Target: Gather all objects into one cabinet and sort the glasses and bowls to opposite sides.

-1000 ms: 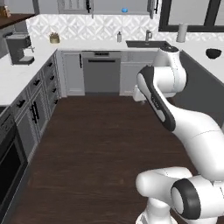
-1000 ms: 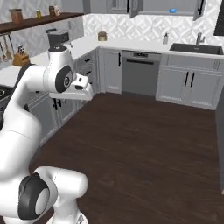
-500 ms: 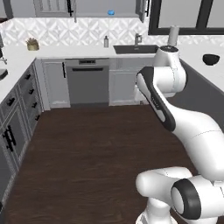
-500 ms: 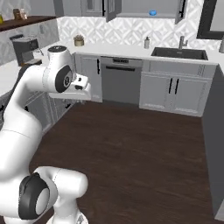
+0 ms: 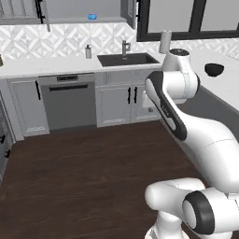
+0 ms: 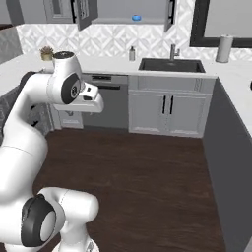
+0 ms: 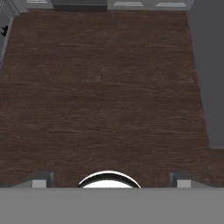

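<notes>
The small bright blue bowl (image 5: 92, 17) (image 6: 136, 18) sits on the shelf of the open grey upper cabinet (image 5: 70, 20) (image 6: 115, 21) above the sink. The dark bowl (image 5: 214, 69) rests on the right-hand counter. The glasses are out of view. My gripper (image 7: 112, 180) points down at bare dark wood floor, its two fingertips (image 7: 42, 179) far apart with nothing between them. The hand (image 6: 92, 97) hangs in mid-room, well below and in front of the cabinet.
A sink (image 5: 127, 59) (image 6: 171, 64) with a faucet, a soap dispenser (image 5: 88, 52) (image 6: 132, 53) and a paper towel roll (image 5: 165, 42) (image 6: 224, 48) stand on the back counter. A dishwasher (image 5: 69, 100) sits below. The cabinet's doors (image 6: 83, 12) stand open. A grey counter side (image 7: 210, 74) borders the floor.
The base has moved, so the whole scene has slid left in both base views. The sink and open cabinet now sit ahead. The arm holds the same pose with the gripper still open.
</notes>
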You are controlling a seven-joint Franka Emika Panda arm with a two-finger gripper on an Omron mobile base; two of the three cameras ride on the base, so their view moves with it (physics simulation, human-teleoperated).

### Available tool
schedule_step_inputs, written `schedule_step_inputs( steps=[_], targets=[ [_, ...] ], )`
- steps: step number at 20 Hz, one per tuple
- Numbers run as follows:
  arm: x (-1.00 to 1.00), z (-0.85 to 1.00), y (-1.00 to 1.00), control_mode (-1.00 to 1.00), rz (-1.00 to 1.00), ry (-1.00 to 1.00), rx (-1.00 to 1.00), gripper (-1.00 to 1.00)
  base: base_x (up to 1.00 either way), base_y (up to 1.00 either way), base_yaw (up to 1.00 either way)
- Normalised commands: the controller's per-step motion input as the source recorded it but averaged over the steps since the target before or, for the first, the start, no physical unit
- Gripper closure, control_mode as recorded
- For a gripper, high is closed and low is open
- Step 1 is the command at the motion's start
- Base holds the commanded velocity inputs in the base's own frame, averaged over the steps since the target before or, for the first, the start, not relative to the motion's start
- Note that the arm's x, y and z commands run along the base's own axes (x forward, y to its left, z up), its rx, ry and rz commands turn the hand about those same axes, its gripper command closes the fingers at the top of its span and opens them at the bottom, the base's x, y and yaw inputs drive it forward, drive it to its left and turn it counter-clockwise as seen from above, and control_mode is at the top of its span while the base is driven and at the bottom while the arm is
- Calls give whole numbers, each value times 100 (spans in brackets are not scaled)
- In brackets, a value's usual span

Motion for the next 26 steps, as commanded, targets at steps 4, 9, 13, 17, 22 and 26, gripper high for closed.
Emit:
schedule_step_inputs(
  steps=[4,9,13,17,22,26],
  targets=[
    [0,0,0,100,0,0,0,-100,74,67,-11],
    [0,0,0,100,0,0,0,-100,77,72,0],
    [0,0,0,100,0,0,0,-100,100,5,0],
    [0,0,0,100,0,0,0,-100,100,-11,0],
    [0,0,0,100,0,0,0,-100,100,-2,0],
    [0,0,0,100,0,0,0,-100,100,-30,0]
  ],
)
